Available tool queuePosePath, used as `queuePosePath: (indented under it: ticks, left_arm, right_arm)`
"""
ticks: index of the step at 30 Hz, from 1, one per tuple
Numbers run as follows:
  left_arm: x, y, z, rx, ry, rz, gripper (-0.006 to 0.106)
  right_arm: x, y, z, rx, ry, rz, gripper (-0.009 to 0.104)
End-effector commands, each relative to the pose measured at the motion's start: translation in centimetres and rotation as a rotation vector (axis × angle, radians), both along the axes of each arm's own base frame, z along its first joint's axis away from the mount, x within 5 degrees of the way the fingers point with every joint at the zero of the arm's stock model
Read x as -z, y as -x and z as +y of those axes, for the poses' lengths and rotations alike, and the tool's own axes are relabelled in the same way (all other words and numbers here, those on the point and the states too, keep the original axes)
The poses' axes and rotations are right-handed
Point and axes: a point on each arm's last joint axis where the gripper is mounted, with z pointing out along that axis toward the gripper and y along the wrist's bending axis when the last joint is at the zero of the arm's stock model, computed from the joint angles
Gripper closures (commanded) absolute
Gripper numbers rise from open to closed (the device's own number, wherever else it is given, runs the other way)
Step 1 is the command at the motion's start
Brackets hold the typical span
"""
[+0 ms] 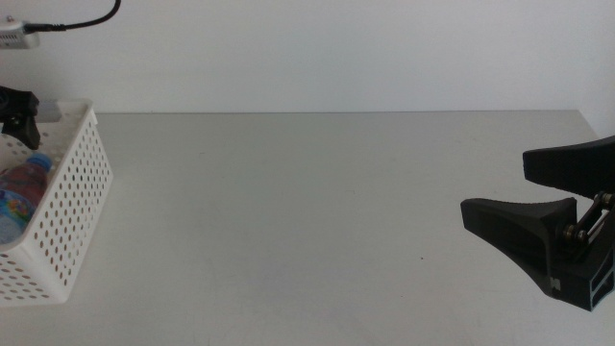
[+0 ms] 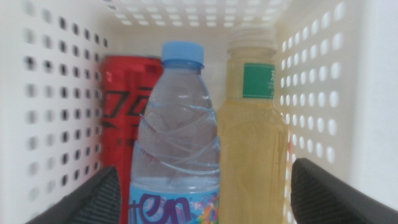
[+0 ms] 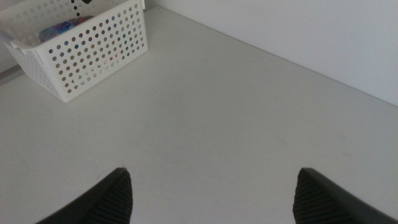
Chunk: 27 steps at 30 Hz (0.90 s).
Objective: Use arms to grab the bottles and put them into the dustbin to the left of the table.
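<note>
The white perforated dustbin [image 1: 72,207] stands at the table's left edge. In the left wrist view it holds all three bottles side by side: the red soda can [image 2: 124,124], the clear blue-capped water bottle [image 2: 177,130] and the yellow tea bottle [image 2: 252,143]. Only the water bottle [image 1: 24,187] shows in the middle view. My left gripper [image 1: 17,108] hovers over the dustbin's far end; its jaws [image 2: 205,171] stand wide apart and hold nothing. My right gripper [image 1: 495,187] is open and empty above the table's right side.
The pale grey table [image 1: 307,221] runs from the dustbin to the right gripper. A white wall stands behind it. In the right wrist view the dustbin [image 3: 93,56] is far off across the table [image 3: 217,112]. A black cable [image 1: 86,21] hangs at the upper left.
</note>
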Motion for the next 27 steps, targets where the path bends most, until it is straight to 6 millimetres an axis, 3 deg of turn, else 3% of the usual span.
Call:
queuePosePath:
  ticks: [1,10,16,21,27]
  left_arm:
    - [-4.2,1.3,-0.6,-0.013,-0.013,-0.136,0.007]
    - [-9.9,4.6,-3.8,0.070,-0.062,-0.300,0.007]
    - [-13.7,7.9,-8.3,0.255,-0.134,-0.551,0.007]
    - [-14.3,11.4,-10.4,0.319,-0.144,-0.718,0.008]
    - [-14.2,15.8,-10.6,0.318,-0.151,-0.845,0.008]
  right_arm:
    - [-1.6,-0.1,0.0,0.005,-0.044,-0.091,0.029]
    - [-1.6,-0.1,0.0,0.005,-0.044,-0.091,0.029]
    - [-1.6,-0.1,0.0,0.005,-0.044,-0.091,0.029]
    - [-1.6,-0.1,0.0,0.005,-0.044,-0.091,0.029]
    - [-1.6,-0.1,0.0,0.005,-0.044,-0.091,0.029]
